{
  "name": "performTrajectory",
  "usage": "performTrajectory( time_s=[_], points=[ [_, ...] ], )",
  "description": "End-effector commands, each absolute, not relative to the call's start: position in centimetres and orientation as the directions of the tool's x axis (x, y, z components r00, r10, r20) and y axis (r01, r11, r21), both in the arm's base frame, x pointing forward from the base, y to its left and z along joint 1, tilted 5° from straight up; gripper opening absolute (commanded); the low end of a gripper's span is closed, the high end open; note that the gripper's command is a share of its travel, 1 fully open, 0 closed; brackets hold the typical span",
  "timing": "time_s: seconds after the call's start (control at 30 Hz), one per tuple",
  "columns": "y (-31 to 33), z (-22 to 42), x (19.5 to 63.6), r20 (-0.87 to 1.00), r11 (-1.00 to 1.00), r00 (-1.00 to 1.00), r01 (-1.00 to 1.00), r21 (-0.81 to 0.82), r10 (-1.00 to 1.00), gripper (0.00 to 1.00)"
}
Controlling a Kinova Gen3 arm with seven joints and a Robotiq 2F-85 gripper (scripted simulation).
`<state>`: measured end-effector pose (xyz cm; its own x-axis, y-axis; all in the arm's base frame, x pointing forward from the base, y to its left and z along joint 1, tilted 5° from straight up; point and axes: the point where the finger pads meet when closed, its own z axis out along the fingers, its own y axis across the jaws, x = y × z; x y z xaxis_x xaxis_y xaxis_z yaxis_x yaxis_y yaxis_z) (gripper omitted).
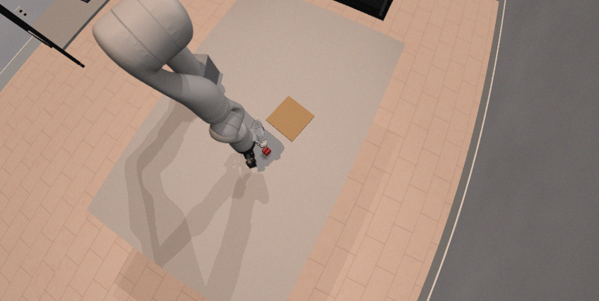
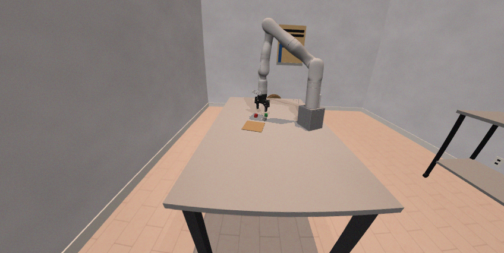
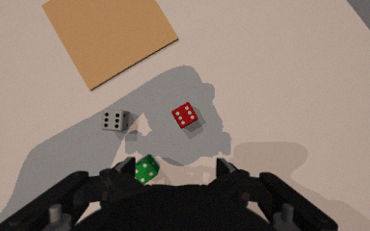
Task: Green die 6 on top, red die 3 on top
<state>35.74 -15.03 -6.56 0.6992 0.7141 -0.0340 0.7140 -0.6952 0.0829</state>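
Note:
My gripper (image 1: pixel 251 162) (image 2: pixel 261 109) (image 3: pixel 175 166) is open and empty, above the table and on the same side of the mat as the dice. The red die (image 1: pixel 266 151) (image 2: pixel 255 115) (image 3: pixel 184 115) lies on the table off the mat, 6 on top, ahead of the gap between my fingers in the wrist view. The green die (image 2: pixel 265 114) (image 3: pixel 146 168) lies on the table, partly covered by my left finger in the wrist view; its upper face seems to show 4. The white die (image 2: pixel 264 118) (image 3: pixel 115 120) lies off the mat, 6 on top. The tan mat (image 1: pixel 289 118) (image 2: pixel 253 126) (image 3: pixel 110 38) lies flat and bare.
The table (image 1: pixel 311 75) (image 2: pixel 279 169) (image 3: pixel 278 87) carries the arm's grey base block (image 1: pixel 211 70) (image 2: pixel 311 117) to one side of the mat. The three dice lie apart from each other near the mat's edge. The arm hides the green and white dice in the top view.

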Motion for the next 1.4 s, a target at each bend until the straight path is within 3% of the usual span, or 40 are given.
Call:
performTrajectory(
  time_s=[0.0,0.7,1.37],
  points=[
    [-14.9,-6.5,35.7,-0.034,-0.695,0.699,0.714,0.084,0.714,1.00],
    [-10.0,-7.2,29.5,-0.034,-0.695,0.699,0.714,0.084,0.714,1.00],
    [-9.5,-7.2,28.9,-0.034,-0.695,0.699,0.714,0.084,0.714,1.00]
  ],
)
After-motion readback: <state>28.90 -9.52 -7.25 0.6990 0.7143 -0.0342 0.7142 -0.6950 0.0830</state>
